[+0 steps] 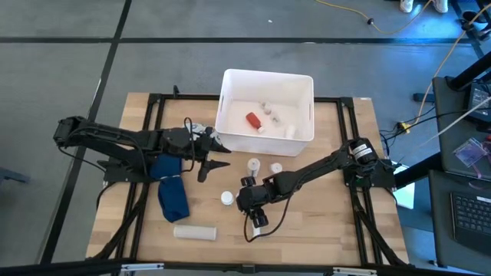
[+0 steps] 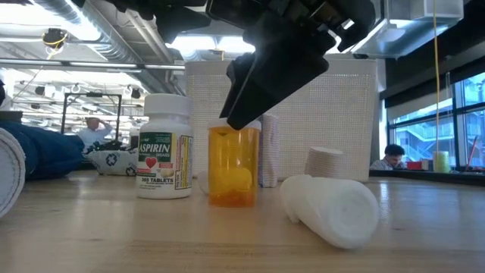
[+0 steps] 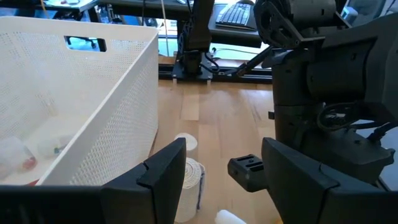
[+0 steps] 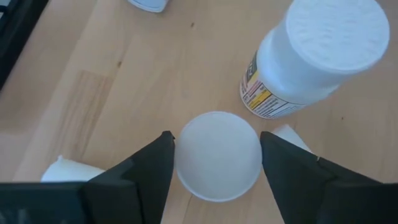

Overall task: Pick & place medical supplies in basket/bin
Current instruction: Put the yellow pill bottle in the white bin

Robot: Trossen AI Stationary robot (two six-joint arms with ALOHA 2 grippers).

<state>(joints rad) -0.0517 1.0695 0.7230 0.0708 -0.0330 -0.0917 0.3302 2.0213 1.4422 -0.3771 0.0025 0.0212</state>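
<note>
Two fingers of the right gripper (image 4: 216, 163) flank the white cap of the amber pill bottle (image 2: 233, 167), pinching it. Aspirin bottle (image 4: 313, 57) stands just beside. Left gripper (image 3: 224, 180) is spread, empty, alongside the white tub (image 1: 266, 112).

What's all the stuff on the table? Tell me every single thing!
table: one, light wood, under everything
tub: one, white, far middle of the table
red bottle: one, red, in the tub
small supplies: a few, white, in the tub
aspirin bottle: one, white, in front of the tub
amber bottle: one, orange with a white cap, beside the aspirin bottle
bandage rolls: two, white, just in front of the tub
roll: one, white, lying near the table's front edge
cloth: one, dark blue, left of the middle
left gripper: dark, open and empty, by the tub's front left corner
right gripper: dark, over the amber bottle's cap
</note>
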